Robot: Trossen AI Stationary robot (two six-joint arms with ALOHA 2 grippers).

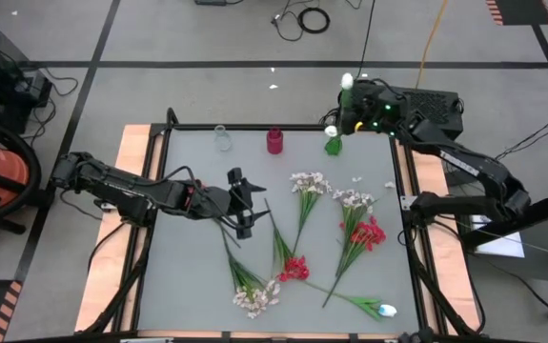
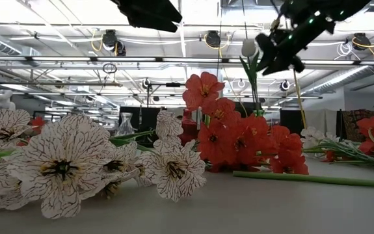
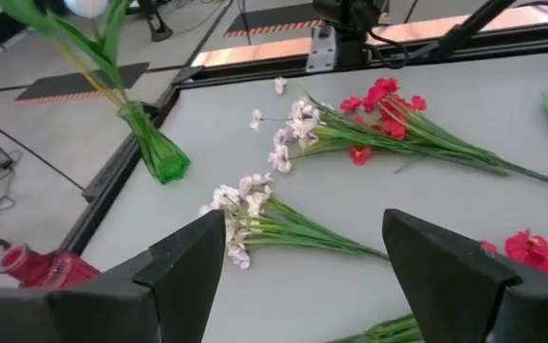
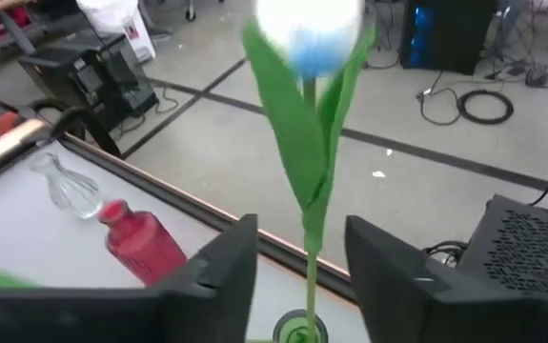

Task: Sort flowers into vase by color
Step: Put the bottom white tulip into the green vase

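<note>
lying flowers [image 1: 302, 200] on grey table [image 1: 188, 276] | left gripper [image 1: 245, 203] wide | right gripper [image 1: 348, 112] parted around tulip [image 4: 309, 38]

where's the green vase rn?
High view: the green vase stands at the table's far edge on the right side, right of the red vase, under the right claw, with a white tulip's stem in it.

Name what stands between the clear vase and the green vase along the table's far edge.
The red vase stands between the clear vase and the green vase, seen in the high view.
</note>
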